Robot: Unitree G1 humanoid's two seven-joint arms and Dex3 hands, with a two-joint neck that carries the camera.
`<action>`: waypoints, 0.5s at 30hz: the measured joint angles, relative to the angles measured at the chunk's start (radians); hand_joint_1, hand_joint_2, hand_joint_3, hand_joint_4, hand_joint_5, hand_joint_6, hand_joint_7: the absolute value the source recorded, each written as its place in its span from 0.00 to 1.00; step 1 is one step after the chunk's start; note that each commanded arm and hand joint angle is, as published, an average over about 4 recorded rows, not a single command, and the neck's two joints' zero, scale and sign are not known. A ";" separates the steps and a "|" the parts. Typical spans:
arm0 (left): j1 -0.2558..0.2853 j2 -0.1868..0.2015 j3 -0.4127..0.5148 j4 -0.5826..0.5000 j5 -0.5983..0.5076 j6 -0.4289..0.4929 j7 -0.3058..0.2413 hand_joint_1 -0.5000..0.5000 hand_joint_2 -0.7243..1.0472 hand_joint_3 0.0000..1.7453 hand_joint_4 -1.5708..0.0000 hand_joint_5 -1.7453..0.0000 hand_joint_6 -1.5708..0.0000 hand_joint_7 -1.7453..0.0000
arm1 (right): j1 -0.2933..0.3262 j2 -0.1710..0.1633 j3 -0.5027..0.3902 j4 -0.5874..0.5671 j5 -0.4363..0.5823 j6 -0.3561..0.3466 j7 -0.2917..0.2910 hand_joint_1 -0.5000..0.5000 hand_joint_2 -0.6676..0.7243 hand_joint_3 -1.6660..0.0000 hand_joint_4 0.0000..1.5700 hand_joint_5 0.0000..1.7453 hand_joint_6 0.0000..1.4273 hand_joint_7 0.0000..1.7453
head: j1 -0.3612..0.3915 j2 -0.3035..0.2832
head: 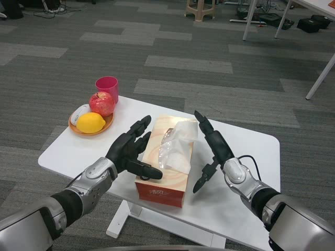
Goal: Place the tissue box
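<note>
Left hand point(128, 151) and right hand point(212, 149), fingers spread, flanking tissue box point(165, 170) at white table's point(246, 157) near edge, left touching, right just beside, neither gripping, presumably steadying placement.

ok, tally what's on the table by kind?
Tissue box: 1
Plate: 1
Lemon: 1
Apple: 1
Pink cup: 1
White thing on the plate, too hidden to name: 1
Total: 6
</note>
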 measured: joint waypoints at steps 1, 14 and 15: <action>0.000 0.000 0.000 0.000 -0.001 0.000 0.000 1.00 0.50 0.00 1.00 1.00 1.00 1.00 | 0.000 0.000 0.000 0.004 0.000 0.000 0.000 0.04 0.68 0.95 0.11 0.00 0.00 0.02 | -0.001 0.000; 0.000 -0.002 -0.004 0.008 -0.015 0.000 0.000 1.00 0.50 0.00 1.00 1.00 1.00 1.00 | 0.001 0.001 -0.018 0.010 0.000 0.000 0.003 0.04 0.69 0.95 0.10 0.00 0.00 0.02 | 0.001 0.003; 0.000 -0.002 -0.004 0.008 -0.016 0.000 0.000 1.00 0.50 0.00 1.00 1.00 1.00 1.00 | 0.002 0.001 -0.019 0.010 0.000 0.000 0.003 0.04 0.69 0.95 0.10 0.00 0.00 0.01 | 0.000 0.003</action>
